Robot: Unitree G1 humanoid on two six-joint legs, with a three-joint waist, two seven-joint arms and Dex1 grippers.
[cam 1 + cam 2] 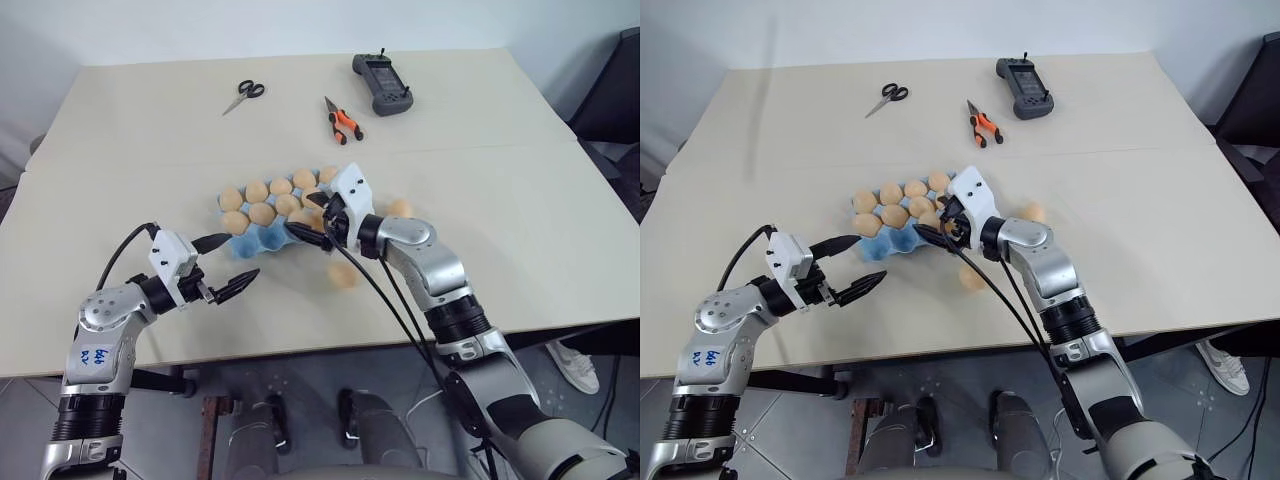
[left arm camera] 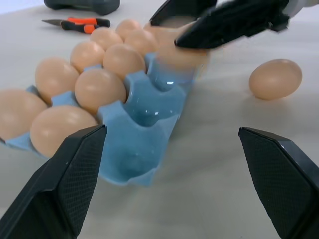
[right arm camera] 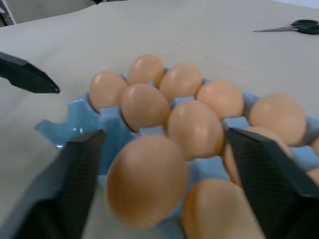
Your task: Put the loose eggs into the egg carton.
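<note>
The light blue egg carton (image 1: 255,240) lies mid-table with several tan eggs in its cups; the near cups (image 2: 144,114) at its left end are empty. My right gripper (image 1: 308,215) hangs open over the carton's right end. One egg (image 3: 144,179) sits between its spread fingers, low over a cup, with a gap on one side. Two loose eggs lie on the table, one (image 1: 342,275) in front of the carton's right end and one (image 1: 398,208) to the right of it. My left gripper (image 1: 243,255) stands open and empty in front of the carton's left end.
At the far side of the table lie scissors (image 1: 243,95), orange-handled pliers (image 1: 342,120) and a black controller (image 1: 382,82). Bare tabletop stretches to both sides of the carton. The table's front edge runs just below my arms.
</note>
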